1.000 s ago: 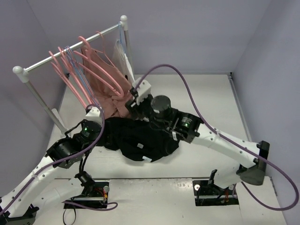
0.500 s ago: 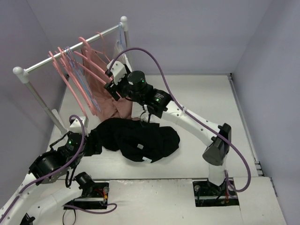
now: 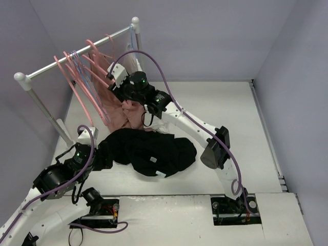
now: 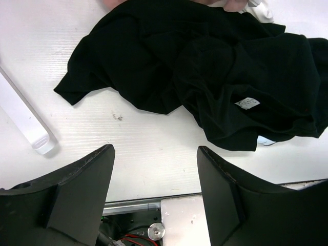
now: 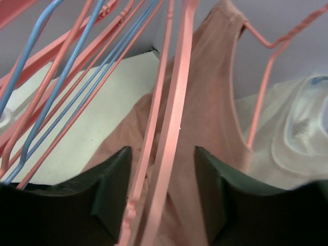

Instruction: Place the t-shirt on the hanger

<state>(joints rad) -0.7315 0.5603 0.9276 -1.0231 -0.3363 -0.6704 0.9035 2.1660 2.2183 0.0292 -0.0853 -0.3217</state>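
Observation:
The black t-shirt lies crumpled on the table, its white label showing. My left gripper hovers at the shirt's left edge, open and empty, with the shirt ahead of its fingers. My right gripper is raised to the rack among the hangers. It stands open around two bars of a pink hanger, with a gap showing on each side. Several pink hangers hang from the rail.
A white rail on two posts crosses the back left; its foot lies on the table. A dusty-pink garment and a white garment hang there, with thin blue hangers. Walls close in left, back and right.
My right arm has swung from over the t-shirt left to the rack, its jaws now around a pink hanger. The left arm has drawn back toward the near left.

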